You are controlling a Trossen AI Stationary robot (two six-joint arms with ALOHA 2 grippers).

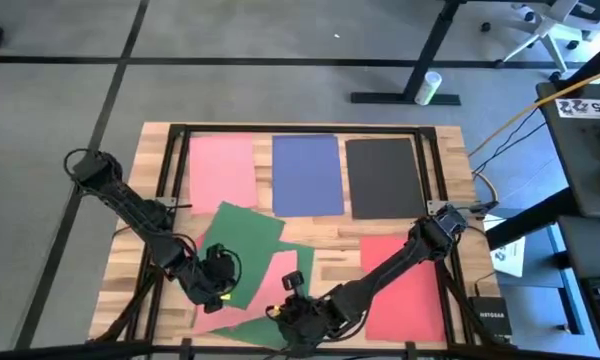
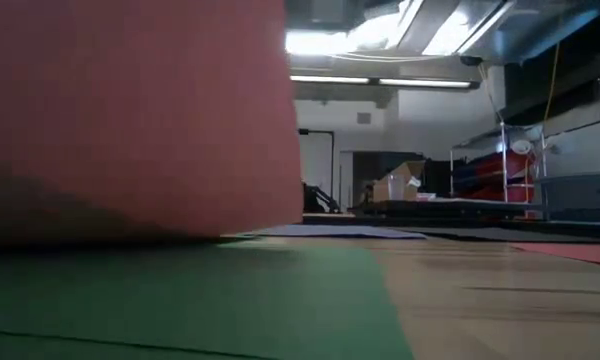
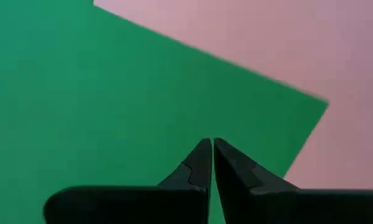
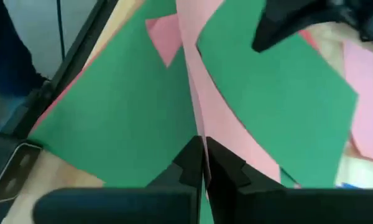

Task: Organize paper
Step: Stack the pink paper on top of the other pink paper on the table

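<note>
In the low view, a lifted pink sheet [image 2: 130,110] hides both arms

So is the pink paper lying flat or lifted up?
Lifted up. The right end effector is shut on the pink sheet, which stands on edge above the green sheets.

A white cup [image 1: 432,87] lies on the floor beyond the wooden table [image 1: 325,255].

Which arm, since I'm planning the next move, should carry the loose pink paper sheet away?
Right: the right gripper pinches the thin pink construction-paper sheet; the left gripper is shut over the green paper sheet.
</note>
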